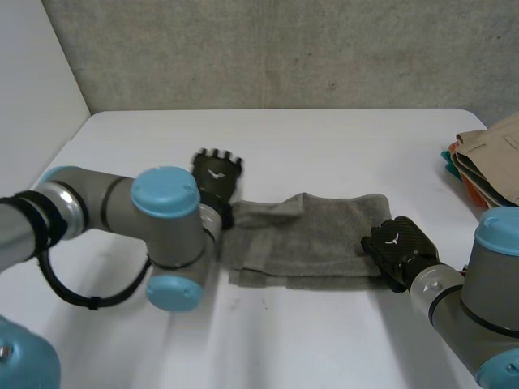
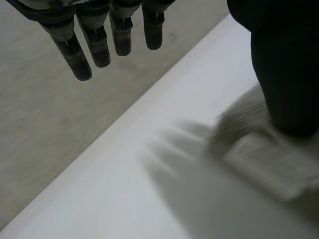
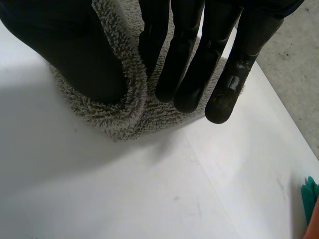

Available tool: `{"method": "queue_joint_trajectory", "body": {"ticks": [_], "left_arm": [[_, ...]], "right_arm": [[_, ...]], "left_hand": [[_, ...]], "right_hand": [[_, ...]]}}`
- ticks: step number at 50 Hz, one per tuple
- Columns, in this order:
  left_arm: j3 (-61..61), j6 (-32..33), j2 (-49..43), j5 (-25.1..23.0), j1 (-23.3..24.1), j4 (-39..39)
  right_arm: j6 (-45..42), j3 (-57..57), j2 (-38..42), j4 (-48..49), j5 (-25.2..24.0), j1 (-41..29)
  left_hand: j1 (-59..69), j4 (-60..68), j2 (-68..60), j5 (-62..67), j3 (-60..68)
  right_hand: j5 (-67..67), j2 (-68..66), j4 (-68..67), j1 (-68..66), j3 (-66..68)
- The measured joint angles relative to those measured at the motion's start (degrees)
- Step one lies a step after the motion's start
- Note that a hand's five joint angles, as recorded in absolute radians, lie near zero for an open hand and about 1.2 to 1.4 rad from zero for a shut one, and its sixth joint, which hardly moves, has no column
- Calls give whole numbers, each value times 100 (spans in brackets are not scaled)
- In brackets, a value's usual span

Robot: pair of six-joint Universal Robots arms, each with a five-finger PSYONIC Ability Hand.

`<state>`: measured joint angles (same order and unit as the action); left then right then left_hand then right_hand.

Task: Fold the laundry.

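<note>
A grey towel (image 1: 316, 239) lies folded into a long strip across the middle of the white table (image 1: 324, 138). My left hand (image 1: 216, 177) hovers just past the towel's left end, fingers (image 2: 94, 42) straight and spread, holding nothing; the towel's end (image 2: 271, 152) lies under its thumb. My right hand (image 1: 396, 243) sits at the towel's right end. There a fold of the towel's edge (image 3: 127, 107) is pinched between its thumb and its straight fingers (image 3: 197, 69).
A pile of beige, orange and teal clothes (image 1: 486, 162) rests at the table's right edge; a teal bit (image 3: 310, 198) shows beyond my right hand. The left arm's elbow (image 1: 166, 243) hangs over the table to the left of the towel.
</note>
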<state>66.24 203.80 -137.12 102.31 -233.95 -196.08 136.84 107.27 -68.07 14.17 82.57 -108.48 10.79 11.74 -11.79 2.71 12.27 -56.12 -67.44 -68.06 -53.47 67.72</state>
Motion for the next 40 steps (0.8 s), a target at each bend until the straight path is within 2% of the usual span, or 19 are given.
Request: {"method": "queue_joint_trajectory", "body": {"ticks": [2,5,17,22,26,32,33,40], "left_arm": [[3,5,22,244,-181,24],[163,0,82,298,-214,63],[1575,-60,1280,45,2,126],[2016,-61,1800,12,-32,124],[2280,-63,2104,-28,-88,112],[2623,-73,2463,-91,-287,84],[2671,-75,2508,-95,-339,82],[2762,-84,2580,-87,-498,77]], "right_arm": [[-12,12,-13,-2,0,38],[-21,7,-29,-2,0,57],[-360,-218,-71,-4,66,-8],[-1128,-487,-136,55,133,-66],[-1702,-757,-147,250,0,-356],[-2570,-1437,245,923,-932,-1413],[-2694,-1623,473,1039,-1238,-1645],[-2657,-2356,1564,1135,-2072,-2342]], "left_hand": [[-1,0,0,-1,0],[-2,0,0,-1,0],[-1,0,0,-1,0],[-2,0,0,-1,0],[-1,0,0,-1,0],[-1,0,0,-1,0],[-1,0,0,-1,0],[-2,0,0,-1,0]], "right_hand": [[0,0,0,0,0],[0,0,0,0,0],[0,0,-3,-77,0],[0,0,-4,-77,0],[0,0,-13,-126,0],[0,0,-25,-131,0],[0,0,-25,-131,0],[195,278,170,138,-200]]}}
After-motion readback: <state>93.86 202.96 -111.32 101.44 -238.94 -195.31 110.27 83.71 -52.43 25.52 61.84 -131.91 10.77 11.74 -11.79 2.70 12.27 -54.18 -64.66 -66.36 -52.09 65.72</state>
